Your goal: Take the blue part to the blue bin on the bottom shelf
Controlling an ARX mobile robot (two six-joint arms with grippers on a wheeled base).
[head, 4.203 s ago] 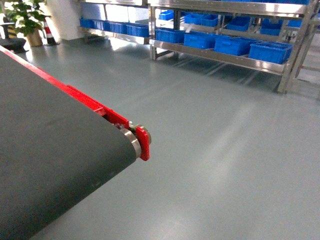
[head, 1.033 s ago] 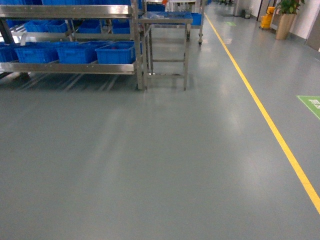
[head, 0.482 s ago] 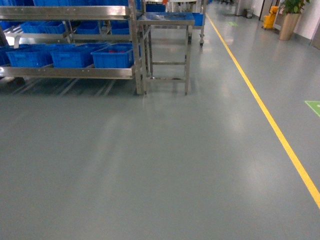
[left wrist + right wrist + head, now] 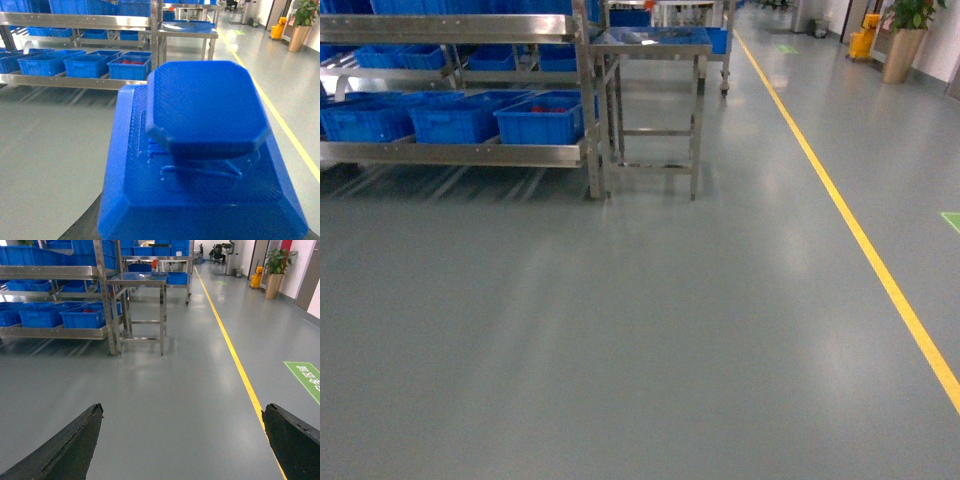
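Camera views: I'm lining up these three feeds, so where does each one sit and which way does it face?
Head: on the robot, looking down across the floor to the bottom shelf; no body shows.
Left wrist: behind the left gripper, which holds the blue part.
Right wrist: between the open right gripper fingers.
All share the small steel table.

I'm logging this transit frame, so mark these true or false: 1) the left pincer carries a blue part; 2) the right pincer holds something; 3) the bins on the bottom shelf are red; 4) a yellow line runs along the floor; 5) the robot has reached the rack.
1) True: the blue part fills the left wrist view.
2) False: the right pincer is open and empty.
3) False: the bins on the bottom shelf are blue.
4) True: the yellow line runs on the right.
5) False: bare floor separates them.
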